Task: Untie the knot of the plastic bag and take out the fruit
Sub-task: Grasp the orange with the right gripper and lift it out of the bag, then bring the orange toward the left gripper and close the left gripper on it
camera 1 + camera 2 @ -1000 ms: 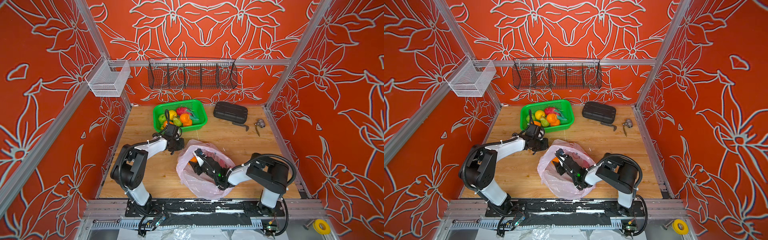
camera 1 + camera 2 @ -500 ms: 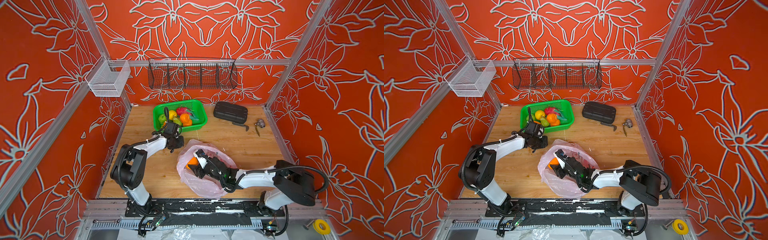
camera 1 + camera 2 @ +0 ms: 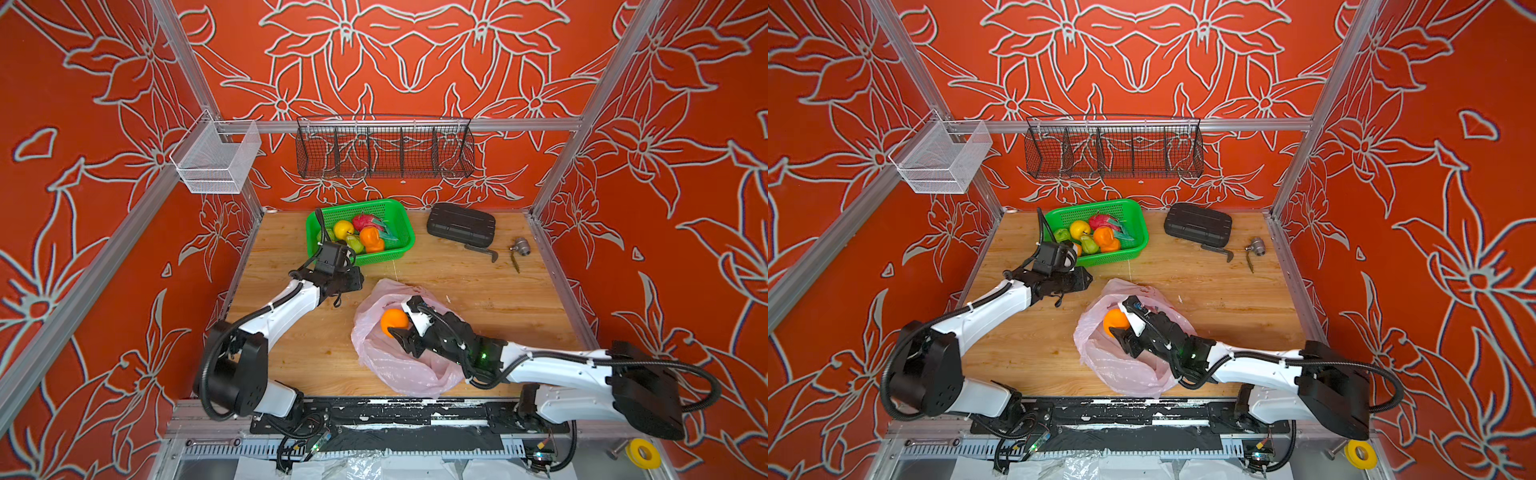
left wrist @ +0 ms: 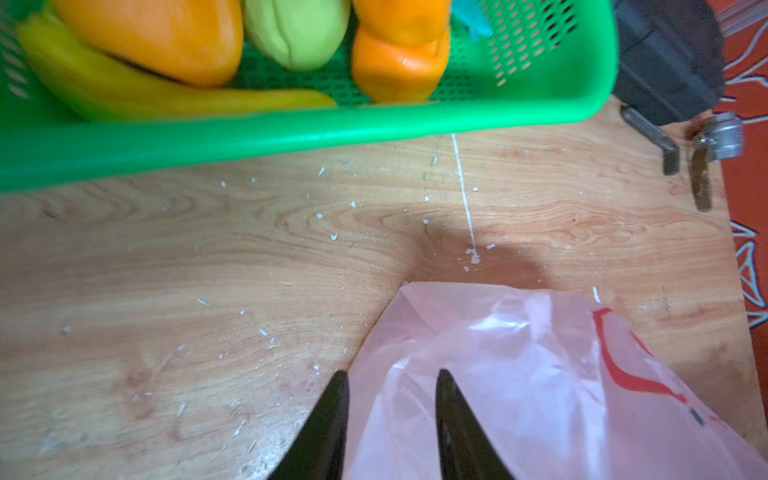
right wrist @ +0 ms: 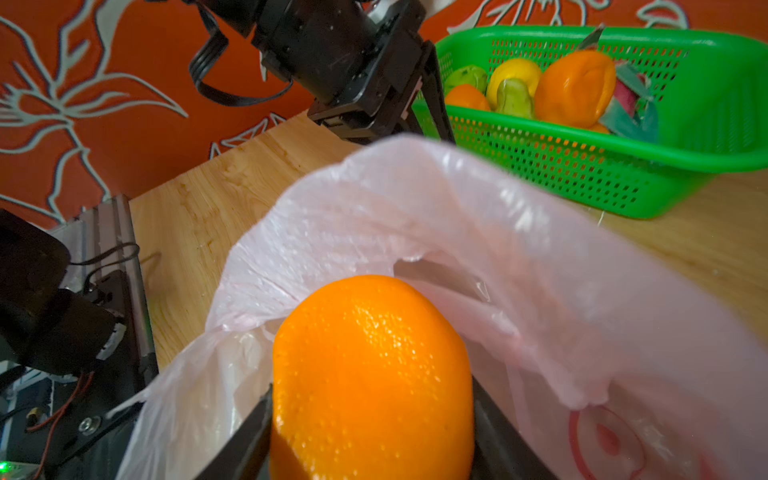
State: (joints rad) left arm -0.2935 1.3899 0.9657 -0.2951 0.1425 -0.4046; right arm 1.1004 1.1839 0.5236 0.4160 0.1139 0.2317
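The pink plastic bag point(image 3: 399, 365) point(image 3: 1121, 370) lies crumpled on the wooden table with its mouth gaping; the knot is out of view. My right gripper point(image 3: 397, 323) point(image 5: 372, 386) reaches into that mouth and is shut on a round orange fruit point(image 3: 394, 321) point(image 3: 1115, 322) point(image 5: 370, 365), held above the bag's rim. My left gripper point(image 3: 357, 282) point(image 4: 390, 372) hovers at the bag's far edge point(image 4: 519, 374), jaws open, with pink film showing between and under the fingers. More fruit point(image 3: 368, 237) sits in the green basket point(image 3: 382, 258).
The green basket's rim point(image 4: 374, 124) lies just beyond my left gripper. A black case point(image 3: 461, 224), a metal tool point(image 3: 482, 251) and a small metal fitting point(image 3: 520, 247) lie at the back right. A black wire rack point(image 3: 384, 151) and a white mesh bin point(image 3: 216, 162) hang on the walls.
My left gripper's jaws have parted from shut. My right arm has stretched out low, and the orange fruit has come up out of the bag's mouth, slightly toward the right.
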